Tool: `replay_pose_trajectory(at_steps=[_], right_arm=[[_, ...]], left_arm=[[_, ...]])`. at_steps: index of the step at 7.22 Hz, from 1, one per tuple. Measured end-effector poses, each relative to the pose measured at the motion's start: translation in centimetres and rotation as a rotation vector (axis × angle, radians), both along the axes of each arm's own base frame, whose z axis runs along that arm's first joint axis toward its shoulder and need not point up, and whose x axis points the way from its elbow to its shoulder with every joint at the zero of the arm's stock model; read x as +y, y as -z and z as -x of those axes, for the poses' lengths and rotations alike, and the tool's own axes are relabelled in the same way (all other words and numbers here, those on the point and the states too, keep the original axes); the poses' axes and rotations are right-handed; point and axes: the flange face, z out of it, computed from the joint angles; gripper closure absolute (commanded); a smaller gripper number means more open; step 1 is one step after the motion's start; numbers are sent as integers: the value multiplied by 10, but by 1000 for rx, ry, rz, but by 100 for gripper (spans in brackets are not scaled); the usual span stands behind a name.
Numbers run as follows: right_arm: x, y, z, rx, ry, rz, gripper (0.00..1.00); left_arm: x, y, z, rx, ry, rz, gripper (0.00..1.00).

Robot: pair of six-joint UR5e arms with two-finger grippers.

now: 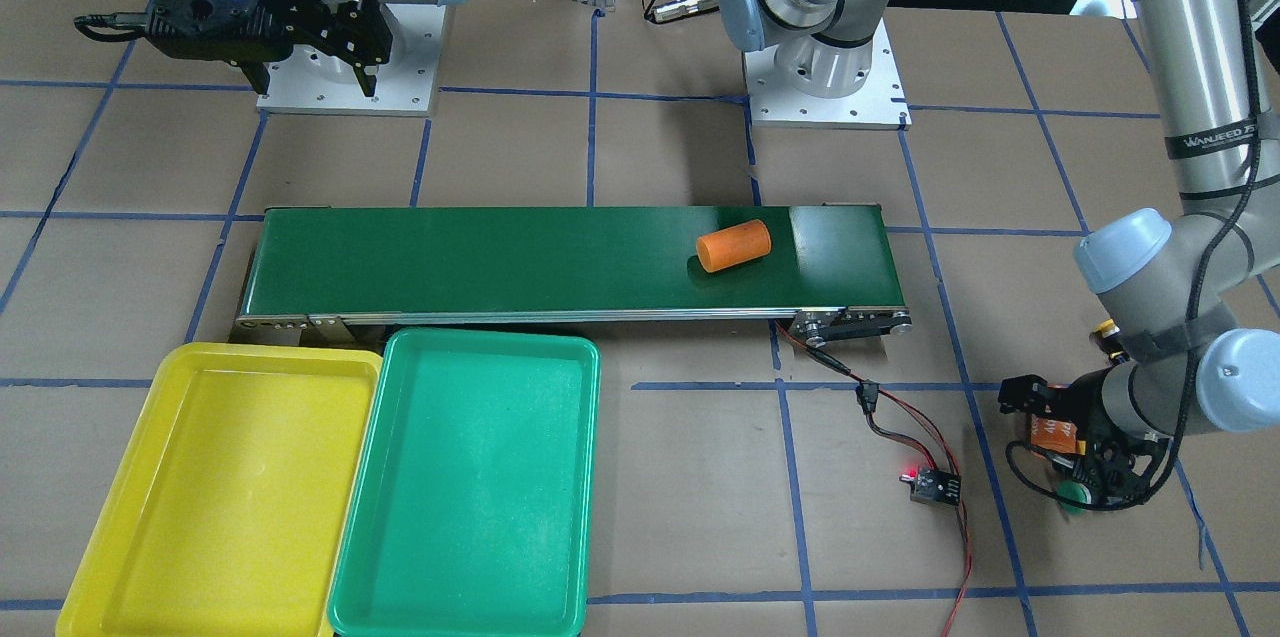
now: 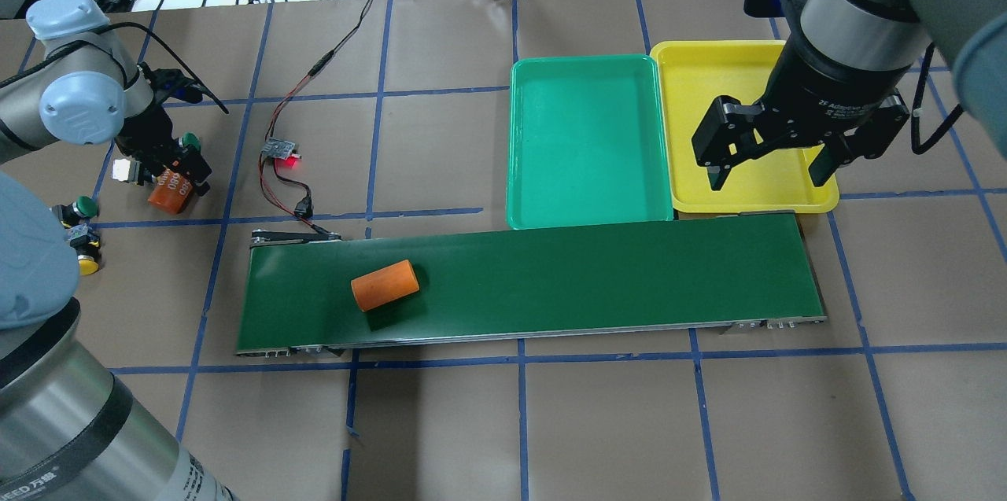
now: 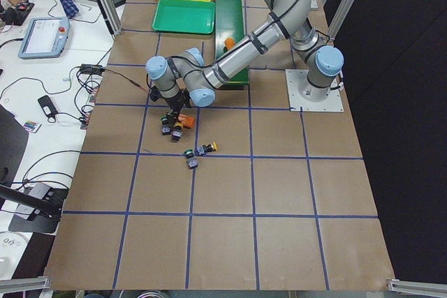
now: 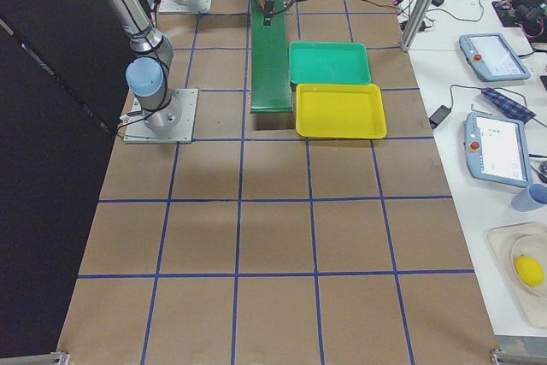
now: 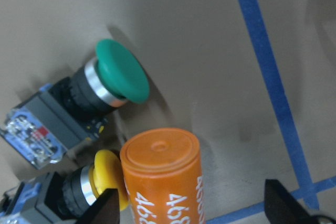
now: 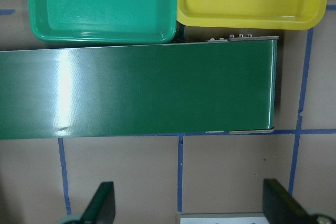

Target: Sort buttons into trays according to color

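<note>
My left gripper (image 2: 161, 171) is low over the table at its left end, open. The orange cylinder marked 4680 (image 5: 163, 177) lies between its fingertips, close to one of them. Beside that cylinder lie a green-capped button (image 5: 122, 77) and a yellow-capped button (image 5: 107, 179). Nearer the robot lie another green button (image 2: 82, 208) and another yellow button (image 2: 88, 261). The green tray (image 2: 586, 139) and the yellow tray (image 2: 739, 76) sit side by side beyond the belt with nothing in them. My right gripper (image 2: 767, 167) hangs open and holds nothing, high above the belt's end by the yellow tray.
A second orange cylinder (image 2: 385, 285) lies on the long dark-green conveyor belt (image 2: 590, 281). Red and black wires run to a small board with a red light (image 2: 282, 149) between the belt and the buttons.
</note>
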Motion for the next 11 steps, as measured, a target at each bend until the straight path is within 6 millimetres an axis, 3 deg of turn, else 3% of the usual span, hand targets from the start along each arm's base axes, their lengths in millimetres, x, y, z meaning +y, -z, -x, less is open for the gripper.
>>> replay_pose_trajectory(at_steps=[2, 3, 4, 5, 6, 8, 9, 10, 11], right_arm=[[0, 0, 0, 0, 1, -1, 0], [0, 1, 0, -2, 2, -2, 0], [0, 0, 0, -4, 2, -1, 0], [0, 0, 0, -3, 3, -1, 0], [0, 0, 0, -5, 2, 0, 0], [0, 0, -1, -9, 2, 1, 0], [0, 0, 0, -9, 2, 1, 0], [0, -1, 0, -7, 2, 1, 0], [0, -1, 0, -6, 1, 1, 0]], left_arm=[[7, 3, 5, 0, -9, -7, 0], [8, 4, 4, 2, -11, -8, 5], [9, 6, 3, 6, -12, -10, 40], [9, 6, 4, 8, -11, -8, 91], [9, 4, 6, 10, -8, -5, 100], [12, -8, 12, 30, -6, 1, 100], [17, -28, 21, 63, 16, 6, 100], [26, -64, 38, 97, 95, 3, 100], [41, -104, 68, 130, 202, -21, 100]])
